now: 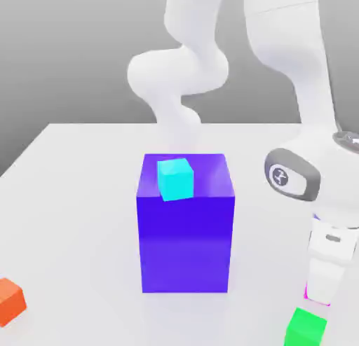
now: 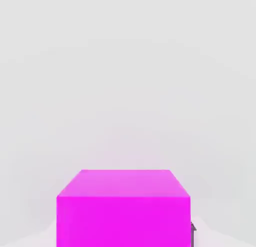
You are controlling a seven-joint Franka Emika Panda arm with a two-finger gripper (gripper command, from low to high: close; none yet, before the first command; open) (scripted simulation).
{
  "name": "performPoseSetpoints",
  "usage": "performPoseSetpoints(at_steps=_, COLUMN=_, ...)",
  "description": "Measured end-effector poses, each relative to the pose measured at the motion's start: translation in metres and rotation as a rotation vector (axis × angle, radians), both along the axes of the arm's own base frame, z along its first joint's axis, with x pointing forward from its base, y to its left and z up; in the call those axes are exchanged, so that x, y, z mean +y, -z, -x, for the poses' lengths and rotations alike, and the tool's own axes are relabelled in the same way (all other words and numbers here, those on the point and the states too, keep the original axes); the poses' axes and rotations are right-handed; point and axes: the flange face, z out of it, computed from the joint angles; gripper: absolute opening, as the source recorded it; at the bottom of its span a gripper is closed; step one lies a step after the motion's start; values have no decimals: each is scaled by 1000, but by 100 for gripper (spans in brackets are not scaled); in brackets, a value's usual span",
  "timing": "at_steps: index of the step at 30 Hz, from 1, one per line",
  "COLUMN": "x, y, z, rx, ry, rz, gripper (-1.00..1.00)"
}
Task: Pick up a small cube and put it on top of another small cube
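The magenta cube (image 2: 123, 208) is sitting closest to the hand camera, its top face and one side face showing, squared up to the lens with no longer axis to speak of. In the exterior view only a thin pink sliver of it (image 1: 307, 291) is peeking out from behind the lower end of the end effector (image 1: 319, 295), so the cube is lying right at the fingertips. I cannot tell whether the fingers are closed on it or merely standing around it; a small dark edge of one finger (image 2: 193, 233) is showing just beside the cube's lower corner.

Just below the end effector in the exterior view, the green cube (image 1: 305, 328) is resting on the counter (image 1: 70, 197), near the magenta one but apart from it. Farther off, toward the exterior view's left of the end effector, the big blue block (image 1: 186, 225) is standing upright with the cyan cube (image 1: 175, 178) sitting on its top face. Well beyond that, at the exterior view's left edge, the orange cube (image 1: 10, 300) is lying on the counter.

The counter is a plain, pale, faintly glossy slab, and a flat grey backdrop is rising behind it.
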Motion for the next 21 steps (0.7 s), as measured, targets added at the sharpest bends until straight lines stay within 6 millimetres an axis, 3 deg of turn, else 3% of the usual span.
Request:
performPoseSetpoints(at_steps=5, x=-3, y=-52, z=-6, rx=0, ry=39, rz=1, gripper=-100)
performPoseSetpoints(at_steps=15, x=-57, y=-100, z=-99, rx=1, ry=641, rz=0, gripper=-100)
performPoseSetpoints(at_steps=17, x=-62, y=-85, z=-107, rx=1, ry=691, rz=-1, gripper=-100)
performPoseSetpoints(at_steps=19, x=-64, y=-58, z=-109, rx=0, ry=703, rz=0, gripper=-100)
performPoseSetpoints(at_steps=20, x=-64, y=-47, z=-109, rx=0, ry=705, rz=0, gripper=100)
performPoseSetpoints(at_steps=21, x=-64, y=-47, z=-109, rx=0, ry=705, rz=0, gripper=100)
